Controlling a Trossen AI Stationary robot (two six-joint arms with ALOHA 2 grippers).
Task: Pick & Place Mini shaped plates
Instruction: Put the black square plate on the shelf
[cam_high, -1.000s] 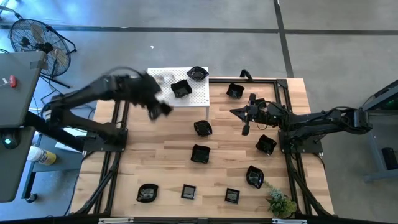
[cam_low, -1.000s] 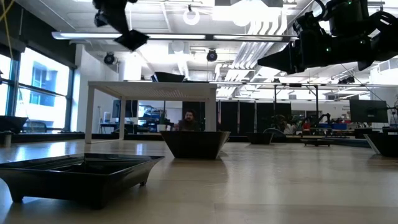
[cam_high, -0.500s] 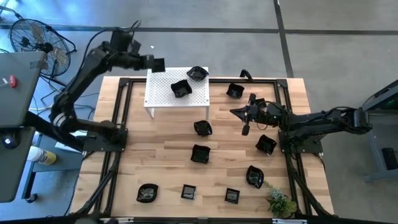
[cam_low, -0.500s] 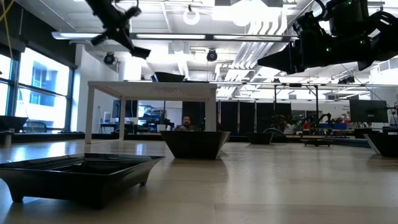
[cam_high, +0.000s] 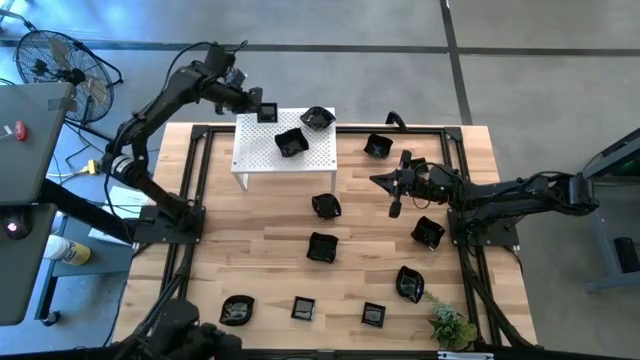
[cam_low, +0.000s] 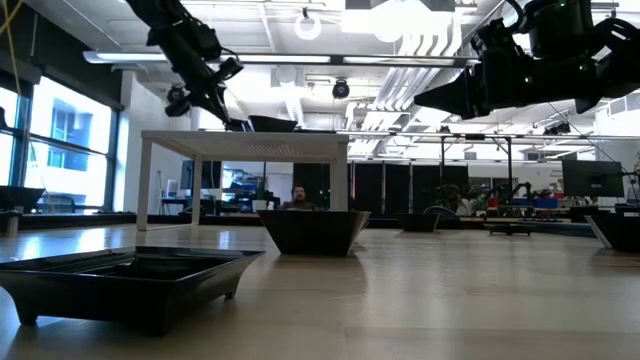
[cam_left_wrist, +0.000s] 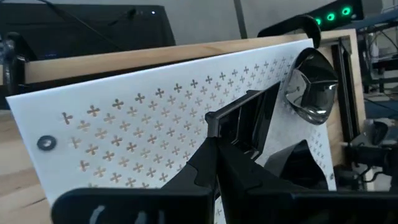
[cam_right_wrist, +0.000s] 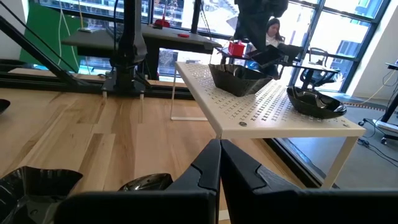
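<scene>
Left gripper (cam_high: 266, 111) hung above the far left corner of the white perforated platform (cam_high: 258, 150), fingers pressed together, a small square black plate between them. In its wrist view the closed fingers (cam_left_wrist: 214, 155) pointed across the platform's cross-shaped holes toward the two dishes there.

Right gripper (cam_high: 378, 181) hovered over the table's right half, near mid-depth, fingers likewise pressed together and empty, pointing toward the platform.

Near edge of the wooden table (cam_high: 250, 260): three mini shaped plates in a row, one toward the left (cam_high: 237, 310), a small square one (cam_high: 303, 308) at the middle, another square one (cam_high: 373, 315) right of it. A small green plant (cam_high: 452, 326) sat at the near right corner, with a plate (cam_high: 409, 284) just beyond it.

Mid-table: one plate (cam_high: 322, 247) at the centre, another (cam_high: 326, 206) just beyond it, a third (cam_high: 428, 233) toward the right edge, beside the right arm.

Far side: the platform stood on short legs near the far edge, left of centre. Two plates rested on it, a squarish one (cam_high: 291, 143) at mid-platform and a rounded glossy one (cam_high: 317, 118) at its far right corner. One more plate (cam_high: 377, 146) lay on the table to the right of the platform, near the far edge.

Beyond the table, a fan (cam_high: 58, 68) stood on the floor past the far left corner.
</scene>
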